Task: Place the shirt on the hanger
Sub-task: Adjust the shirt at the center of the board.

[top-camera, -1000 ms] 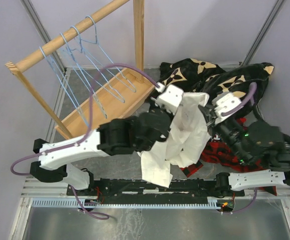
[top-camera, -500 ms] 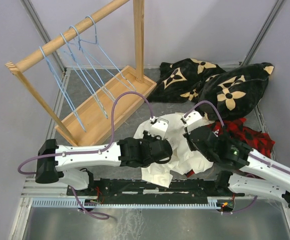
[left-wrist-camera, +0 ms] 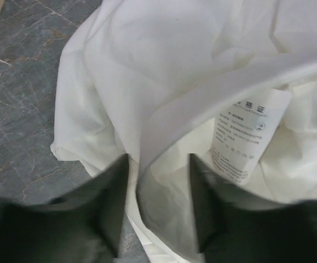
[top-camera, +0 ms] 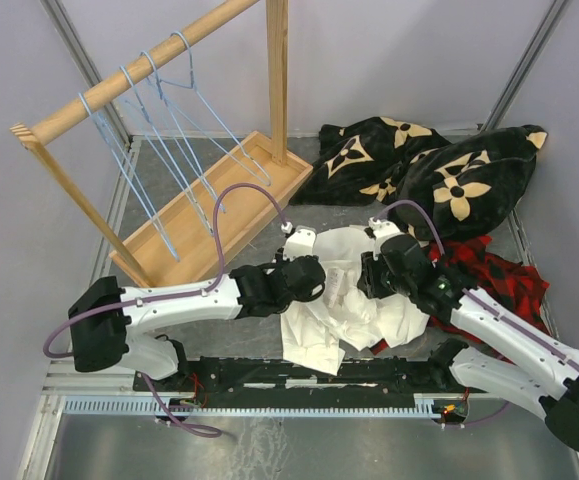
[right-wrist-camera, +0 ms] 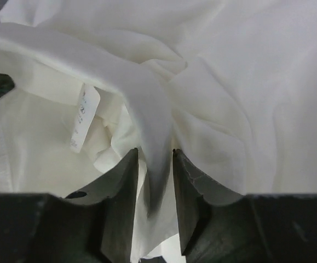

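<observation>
The cream-white shirt (top-camera: 344,295) lies crumpled on the table between my two arms. My left gripper (top-camera: 314,277) is low at its left side and my right gripper (top-camera: 371,276) is low at its right side. In the left wrist view the left gripper (left-wrist-camera: 158,161) is open, with a raised fold of the shirt (left-wrist-camera: 147,66) standing loose between its fingers and a white care label (left-wrist-camera: 246,134) just to the right. The right gripper (right-wrist-camera: 154,152) is open too, astride another fold of the shirt (right-wrist-camera: 229,66). Several light-blue wire hangers (top-camera: 134,185) hang on the rail at the far left.
A wooden rack stands at the back left, with a slanted rail (top-camera: 139,75), an upright post (top-camera: 277,80) and a tray-like base (top-camera: 209,215). A black blanket with tan flowers (top-camera: 429,170) is heaped at the back right. A red-and-black plaid garment (top-camera: 499,275) lies beside the shirt.
Both arms came down from a raised hold, bringing the shirt onto the table. Both grippers, shut on the fabric before, now have their jaws apart.
</observation>
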`<move>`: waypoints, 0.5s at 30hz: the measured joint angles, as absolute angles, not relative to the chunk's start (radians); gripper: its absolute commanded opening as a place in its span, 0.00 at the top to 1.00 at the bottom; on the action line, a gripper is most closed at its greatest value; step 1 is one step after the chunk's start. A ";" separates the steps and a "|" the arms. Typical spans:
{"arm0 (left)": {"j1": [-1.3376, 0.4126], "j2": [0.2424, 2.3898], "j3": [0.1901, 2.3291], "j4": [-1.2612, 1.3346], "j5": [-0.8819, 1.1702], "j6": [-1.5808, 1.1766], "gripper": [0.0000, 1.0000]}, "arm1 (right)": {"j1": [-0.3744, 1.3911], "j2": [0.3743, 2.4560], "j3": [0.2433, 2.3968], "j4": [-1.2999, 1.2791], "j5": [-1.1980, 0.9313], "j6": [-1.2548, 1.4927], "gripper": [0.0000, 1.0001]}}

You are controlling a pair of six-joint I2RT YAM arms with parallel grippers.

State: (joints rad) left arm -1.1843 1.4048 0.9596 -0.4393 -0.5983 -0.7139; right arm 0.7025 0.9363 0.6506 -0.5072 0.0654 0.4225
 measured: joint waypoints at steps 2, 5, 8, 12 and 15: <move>-1.189 1.393 0.959 -0.433 -0.576 -0.702 0.27 | 0.702 0.908 0.651 -0.508 0.040 0.423 0.40; -1.198 1.341 0.952 -0.424 -0.553 -0.693 0.24 | 0.701 0.831 0.662 -0.532 0.027 0.434 0.28; -1.213 1.243 0.921 -0.402 -0.527 -0.691 0.16 | 0.699 0.761 0.696 -0.567 0.027 0.456 0.23; -1.226 1.137 0.847 -0.369 -0.502 -0.690 0.14 | 0.699 0.702 0.747 -0.631 0.023 0.501 0.15; -1.237 1.081 0.772 -0.346 -0.484 -0.690 0.14 | 0.699 0.683 0.765 -0.666 0.012 0.512 0.12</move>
State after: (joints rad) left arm -1.2369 1.0809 0.7719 -0.3462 -0.4835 -0.6899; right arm 0.6991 0.6827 0.7647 -0.6659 0.0116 0.5117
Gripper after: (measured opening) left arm 0.858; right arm 0.856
